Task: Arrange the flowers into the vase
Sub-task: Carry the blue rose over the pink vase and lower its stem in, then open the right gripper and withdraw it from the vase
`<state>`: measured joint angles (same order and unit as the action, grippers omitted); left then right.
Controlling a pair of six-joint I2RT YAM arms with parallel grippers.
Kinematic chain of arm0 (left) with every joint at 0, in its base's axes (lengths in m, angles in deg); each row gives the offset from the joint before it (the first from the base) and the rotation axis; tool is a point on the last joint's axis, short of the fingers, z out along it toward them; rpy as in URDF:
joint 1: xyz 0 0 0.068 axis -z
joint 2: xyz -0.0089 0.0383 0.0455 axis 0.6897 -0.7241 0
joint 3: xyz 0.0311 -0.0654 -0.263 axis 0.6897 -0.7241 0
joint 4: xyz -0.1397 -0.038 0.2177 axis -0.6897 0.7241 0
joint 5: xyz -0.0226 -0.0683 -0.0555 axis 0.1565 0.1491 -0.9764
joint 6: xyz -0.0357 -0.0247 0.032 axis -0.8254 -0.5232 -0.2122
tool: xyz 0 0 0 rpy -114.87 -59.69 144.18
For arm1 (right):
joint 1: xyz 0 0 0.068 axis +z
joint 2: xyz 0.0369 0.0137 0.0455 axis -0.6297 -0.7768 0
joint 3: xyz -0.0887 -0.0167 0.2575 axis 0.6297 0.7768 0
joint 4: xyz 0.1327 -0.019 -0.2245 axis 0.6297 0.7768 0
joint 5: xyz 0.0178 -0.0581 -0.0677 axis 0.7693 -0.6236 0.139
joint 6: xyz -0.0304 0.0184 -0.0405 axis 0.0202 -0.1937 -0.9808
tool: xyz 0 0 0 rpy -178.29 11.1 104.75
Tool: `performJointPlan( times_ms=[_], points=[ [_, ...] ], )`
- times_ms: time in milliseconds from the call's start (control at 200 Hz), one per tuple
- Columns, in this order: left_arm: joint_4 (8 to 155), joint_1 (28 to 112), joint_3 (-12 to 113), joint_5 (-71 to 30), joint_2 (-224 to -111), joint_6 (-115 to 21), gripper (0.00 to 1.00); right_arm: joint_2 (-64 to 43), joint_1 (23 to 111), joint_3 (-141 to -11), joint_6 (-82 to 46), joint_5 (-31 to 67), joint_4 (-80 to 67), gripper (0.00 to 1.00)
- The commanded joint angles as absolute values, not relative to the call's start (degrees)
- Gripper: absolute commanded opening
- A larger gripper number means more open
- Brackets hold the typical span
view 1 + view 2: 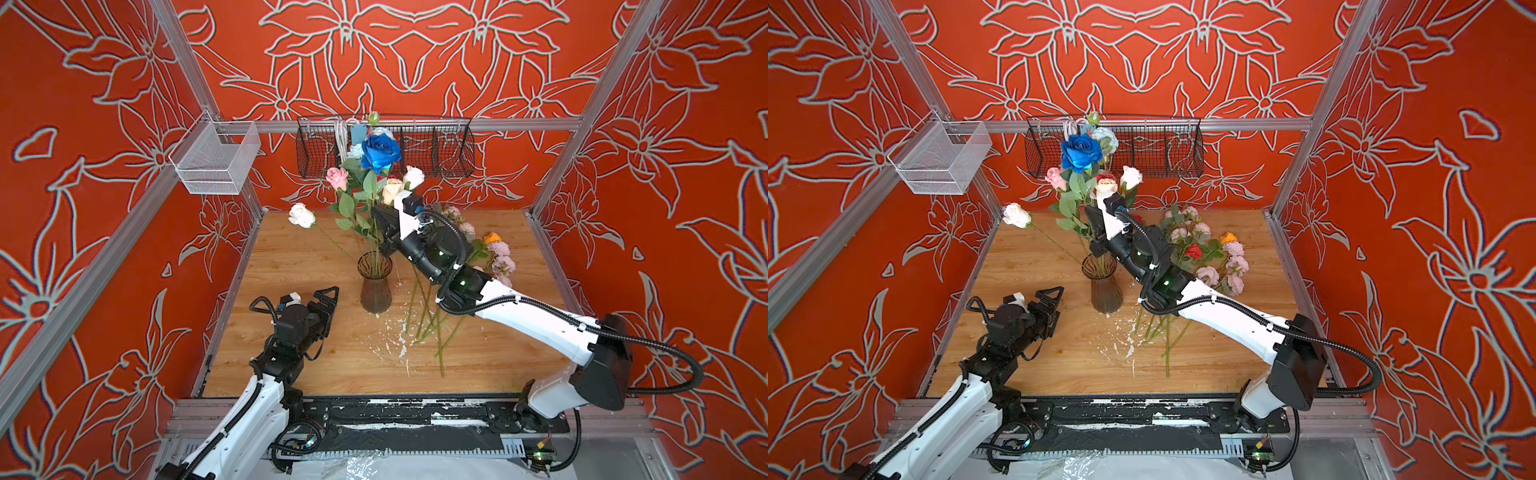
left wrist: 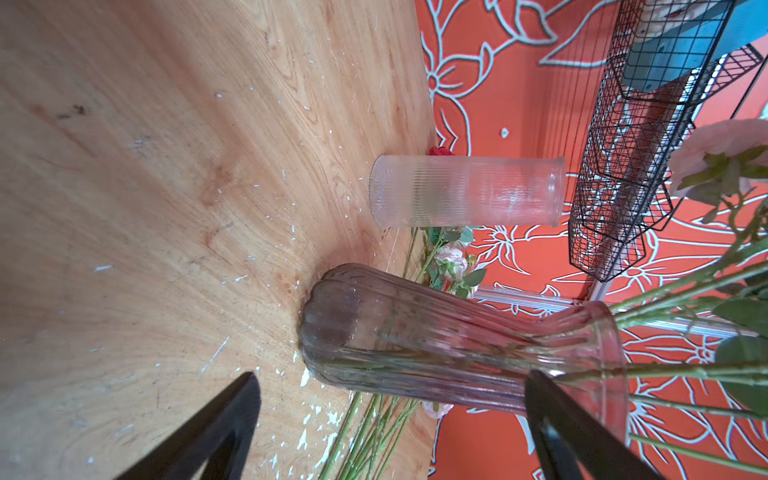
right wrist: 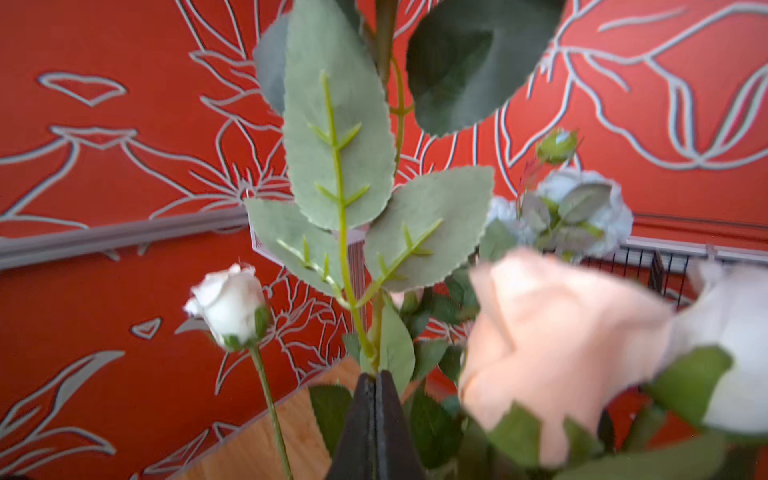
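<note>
**A:** Left gripper [image 1: 332,303], is it grasping anything?

**B:** No. Its jaws are spread wide, low over the table [image 1: 291,353], just left of the vase [image 1: 375,286], touching nothing.

**A:** And the vase itself?

**B:** It stands upright with several flowers [image 1: 365,183] in it. The white rose [image 1: 302,215] leans out to the vase's left, and the blue rose [image 1: 380,151] stands highest.

**A:** And the right gripper [image 3: 376,380]?

**B:** It is above the vase's mouth, clenched on a leafy green stem [image 3: 377,328]. I cannot tell which head that stem carries.

**A:** Anything right of the vase?

**B:** Loose flowers [image 1: 1229,262] lie on the table under the right arm.
</note>
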<state>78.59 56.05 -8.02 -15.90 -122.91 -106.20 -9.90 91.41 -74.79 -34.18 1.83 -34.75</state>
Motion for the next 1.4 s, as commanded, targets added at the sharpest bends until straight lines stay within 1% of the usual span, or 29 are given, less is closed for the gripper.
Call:
performJointPlan(
  times_ms=[0, 40, 85, 120, 155, 175, 210, 265, 490, 670, 771, 946, 1121, 1236, 1346, 1396],
  points=[
    [76.2, 56.3, -8.3, -15.2, -123.7, -105.7, 0.99, -8.6, 92.1, -74.3, -33.8, -1.5, -32.3, 0.01],
    [76.1, 56.3, -8.2, -15.6, -123.9, -105.8, 0.98, -9.0, 92.2, -74.5, -34.5, -1.6, -31.0, 0.10],
    [76.4, 56.2, -8.0, -15.9, -123.9, -105.7, 0.98, -9.2, 92.6, -74.9, -35.4, -1.8, -29.2, 0.17],
    [76.8, 56.3, -7.9, -16.0, -123.8, -105.7, 0.98, -9.3, 92.7, -75.3, -35.7, -2.2, -27.7, 0.24],
    [77.2, 56.3, -7.9, -15.9, -123.8, -105.7, 0.98, -9.3, 92.8, -75.8, -35.4, -2.8, -25.9, 0.35],
    [77.5, 56.3, -7.9, -15.9, -123.6, -105.7, 0.98, -9.2, 92.9, -76.1, -34.9, -3.3, -24.6, 0.38],
    [78.0, 56.3, -7.9, -15.7, -123.3, -105.7, 0.98, -9.2, 93.0, -76.9, -33.5, -4.4, -22.1, 0.41],
    [78.5, 56.3, -8.0, -15.4, -122.9, -105.8, 0.98, -8.9, 93.1, -77.4, -31.7, -5.2, -19.0, 0.42],
    [79.3, 56.3, -7.6, -15.6, -123.2, -105.9, 0.98, -6.2, 95.2, -75.9, -30.9, -8.5, -13.8, 0.53],
    [79.4, 56.3, -6.2, -16.8, -125.1, -105.6, 0.98, -2.9, 96.4, -76.4, -30.7, -7.3, -7.7, 0.58],
    [79.4, 56.3, -5.3, -17.3, -126.2, -105.4, 0.98, -1.5, 96.8, -77.6, -29.1, -6.6, -3.5, 0.58],
    [79.4, 56.3, -3.5, -17.9, -127.4, -103.1, 0.98, 2.7, 96.8, -73.7, -27.0, -7.8, -2.5, 0.58],
    [83.3, 56.3, 1.0, -18.2, -128.6, -99.3, 0.98, 10.6, 96.6, -66.6, -26.3, -7.5, 0.0, 0.57],
    [86.5, 56.3, 4.6, -18.9, -129.9, -96.3, 0.98, 16.8, 95.1, -61.3, -23.6, -8.7, 2.6, 0.56],
    [85.4, 56.3, 5.4, -20.2, -130.3, -94.3, 0.98, 22.9, 92.2, -53.9, -18.5, -9.6, 2.7, 0.52],
    [86.8, 56.3, 6.5, -20.6, -129.2, -90.5, 0.98, 24.7, 89.5, -49.7, -14.1, -7.2, 3.0, 0.49]
  ],
)
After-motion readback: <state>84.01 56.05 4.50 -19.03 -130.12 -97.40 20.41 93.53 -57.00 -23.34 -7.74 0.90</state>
